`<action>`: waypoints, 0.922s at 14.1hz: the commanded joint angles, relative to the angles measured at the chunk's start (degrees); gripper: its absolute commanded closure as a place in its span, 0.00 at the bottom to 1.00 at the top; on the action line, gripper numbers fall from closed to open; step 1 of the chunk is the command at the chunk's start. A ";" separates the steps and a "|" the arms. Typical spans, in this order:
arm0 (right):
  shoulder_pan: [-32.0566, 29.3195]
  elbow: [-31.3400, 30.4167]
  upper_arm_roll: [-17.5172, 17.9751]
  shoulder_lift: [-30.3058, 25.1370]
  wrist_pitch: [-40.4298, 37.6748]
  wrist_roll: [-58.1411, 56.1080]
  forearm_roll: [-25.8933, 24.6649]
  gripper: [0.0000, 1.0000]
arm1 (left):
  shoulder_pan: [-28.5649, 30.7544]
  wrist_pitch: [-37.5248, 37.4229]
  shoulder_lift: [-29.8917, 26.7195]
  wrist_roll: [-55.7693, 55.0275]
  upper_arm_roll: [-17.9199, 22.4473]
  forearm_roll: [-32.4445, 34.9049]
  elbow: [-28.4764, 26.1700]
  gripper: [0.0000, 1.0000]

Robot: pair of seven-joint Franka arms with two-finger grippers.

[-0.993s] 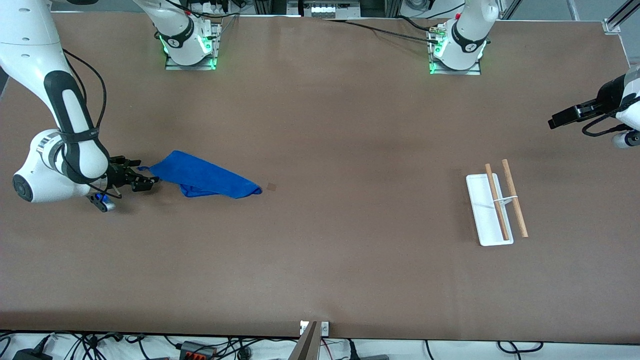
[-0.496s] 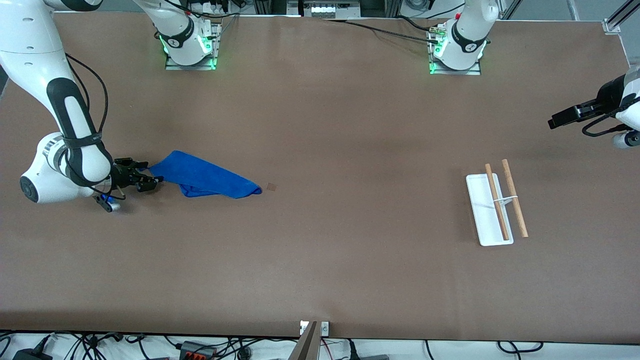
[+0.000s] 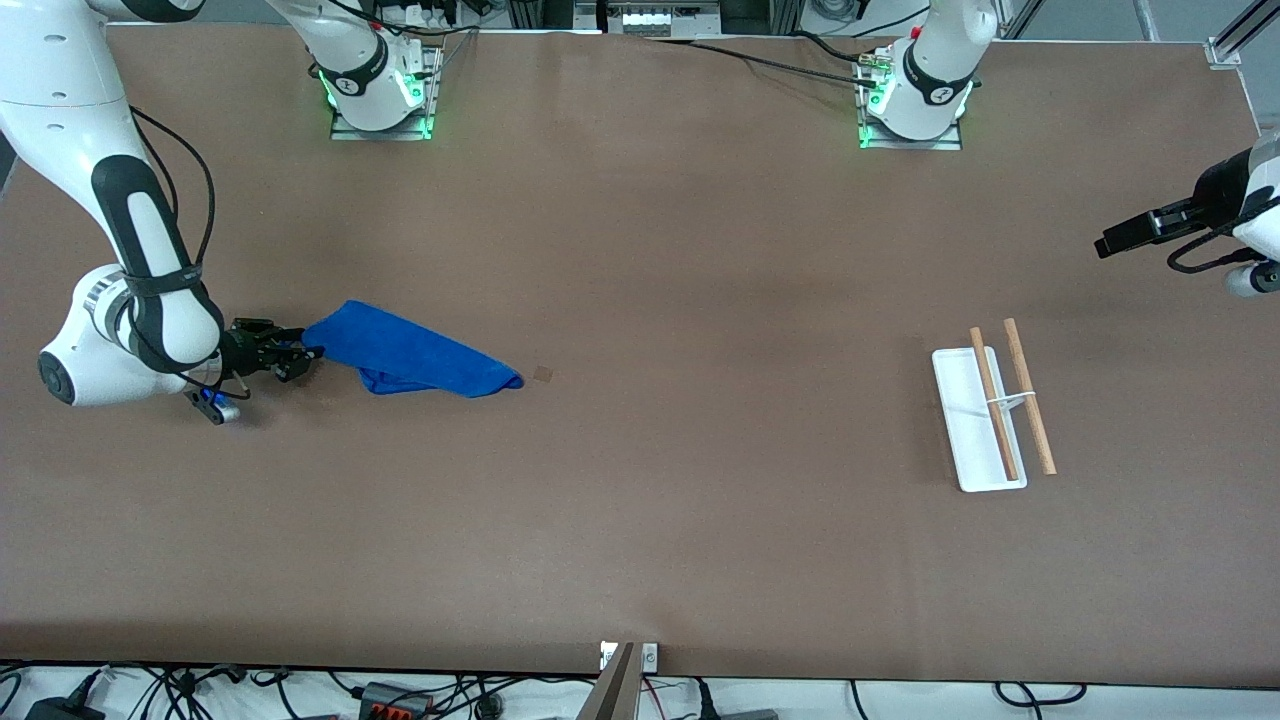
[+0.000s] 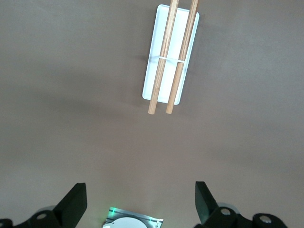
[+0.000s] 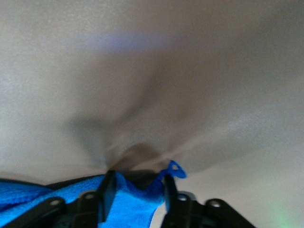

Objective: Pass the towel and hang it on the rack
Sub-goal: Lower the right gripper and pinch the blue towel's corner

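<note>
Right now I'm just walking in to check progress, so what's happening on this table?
The right gripper is at the corner of the blue towel, its fingers around the cloth, which lies on the table. The left gripper waits open, up above the table, off to the side of the rack, which has nothing hung on it yet.

Rack (image 4: 171,54) flat on bare brown table (image 4: 71,95), two wooden rods parallel; left gripper (image 4: 140,202) fingers spread wide.

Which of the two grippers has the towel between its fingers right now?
The right gripper, low at the right arm's end of the table, is closing around the blue towel's corner. The left gripper waits open above the table, away from the rack.
</note>
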 commanded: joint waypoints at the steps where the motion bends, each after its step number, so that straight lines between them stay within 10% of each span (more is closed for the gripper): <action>1: -0.72 0.01 0.61 0.32 -0.16 -3.88 1.17 0.66 | 0.47 -1.36 0.86 0.01 -0.06 -1.01 1.95 0.00; 7: -0.10 0.19 0.61 -0.12 -1.21 -7.49 0.99 0.98 | 0.64 -1.36 0.86 0.01 -0.06 -1.01 1.95 0.00; 13: -0.01 1.85 0.70 -0.91 -3.67 -11.01 0.29 1.00 | 0.64 -1.36 0.86 0.01 -0.06 -1.45 1.95 0.00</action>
